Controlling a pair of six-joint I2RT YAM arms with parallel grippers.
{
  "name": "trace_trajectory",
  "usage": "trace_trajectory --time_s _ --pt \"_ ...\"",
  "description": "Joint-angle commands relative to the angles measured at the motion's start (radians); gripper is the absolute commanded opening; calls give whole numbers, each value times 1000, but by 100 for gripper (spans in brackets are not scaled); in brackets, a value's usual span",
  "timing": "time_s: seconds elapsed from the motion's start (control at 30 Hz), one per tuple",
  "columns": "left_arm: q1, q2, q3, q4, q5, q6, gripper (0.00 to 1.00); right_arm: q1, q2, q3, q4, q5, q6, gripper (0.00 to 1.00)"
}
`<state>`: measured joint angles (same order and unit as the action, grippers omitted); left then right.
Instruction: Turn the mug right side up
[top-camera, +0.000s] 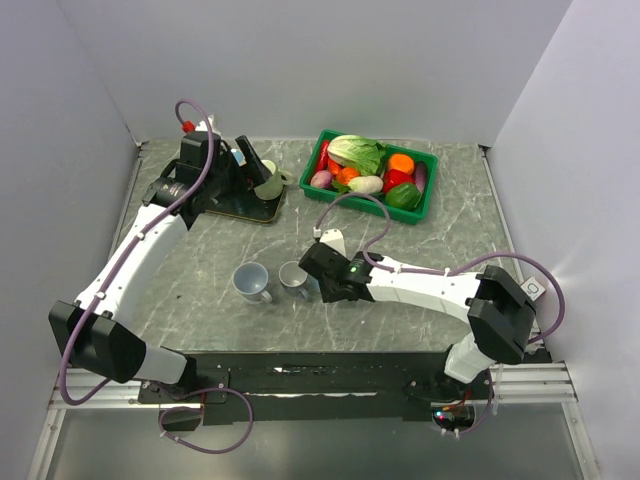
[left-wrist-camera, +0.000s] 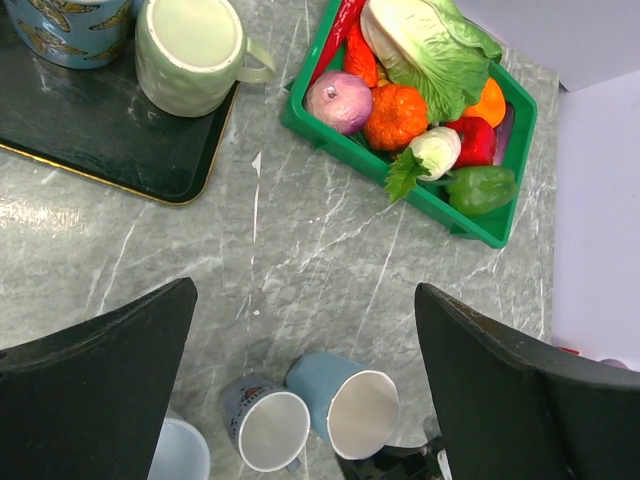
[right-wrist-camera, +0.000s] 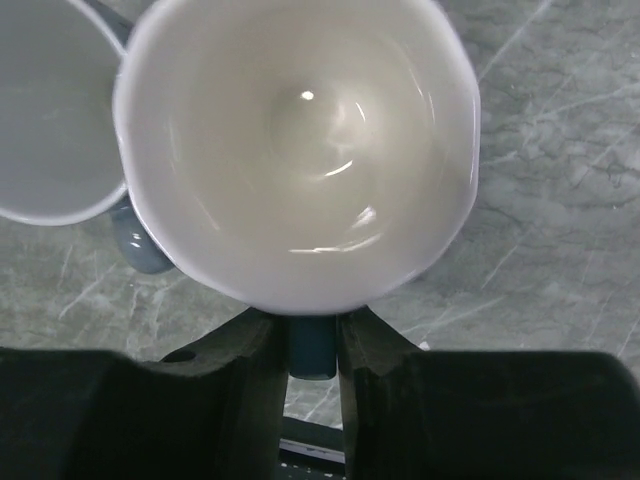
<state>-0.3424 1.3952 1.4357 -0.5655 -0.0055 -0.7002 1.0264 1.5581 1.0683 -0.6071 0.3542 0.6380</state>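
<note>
A blue mug with a white inside is near the table's front middle. In the left wrist view the mug leans, its mouth turned up and toward the near right. My right gripper is opening around its handle, and the right wrist view looks straight into the mug. I cannot tell whether its base touches the table. My left gripper is open and empty, high over the back left, its fingers wide apart.
A grey patterned mug stands just left of the blue one. A black tray at back left holds a pale green mug and a blue patterned cup. A green bin of vegetables is at back right.
</note>
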Motion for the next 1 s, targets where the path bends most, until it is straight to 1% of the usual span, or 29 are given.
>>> trace_trajectory --time_s 0.0,0.03,0.07,0.13,0.17,0.23,0.27,0.33,0.37,0.43,0.57,0.67,0.73,0.9,0.97 --pt "5 -13 11 27 -16 -15 96 21 -23 9 59 14 14 39" --pt "5 -7 12 27 -19 -13 96 23 -23 7 56 12 15 42" --pt "6 -2 22 24 -21 -12 96 30 -24 5 56 14 18 48" --pt "6 10 28 24 -16 -2 96 40 -41 2 40 31 29 57" --pt "8 11 32 27 -14 1 96 41 -46 7 26 35 35 65" --pt "8 21 34 29 -16 8 96 46 -69 18 -22 48 51 71" --pt "8 25 35 30 -21 10 96 47 -81 19 -34 55 55 77" --pt "8 37 38 35 -25 11 96 47 -121 19 -62 58 66 82" --pt "9 44 35 36 -28 11 96 47 -150 18 -69 57 68 87" --pt "10 59 34 44 -37 4 96 46 -179 21 -80 58 69 91" --pt "10 103 35 61 -66 -44 96 38 -259 45 -120 88 58 95" --pt "10 160 52 67 -102 -137 96 11 -308 64 -138 117 52 96" --pt "10 208 68 73 -149 -223 96 -14 -332 71 -148 121 48 96" --pt "5 341 118 78 -221 -436 96 -143 -424 42 -132 74 38 97" --pt "-7 384 167 59 -267 -493 96 -185 -455 29 -131 58 32 97"
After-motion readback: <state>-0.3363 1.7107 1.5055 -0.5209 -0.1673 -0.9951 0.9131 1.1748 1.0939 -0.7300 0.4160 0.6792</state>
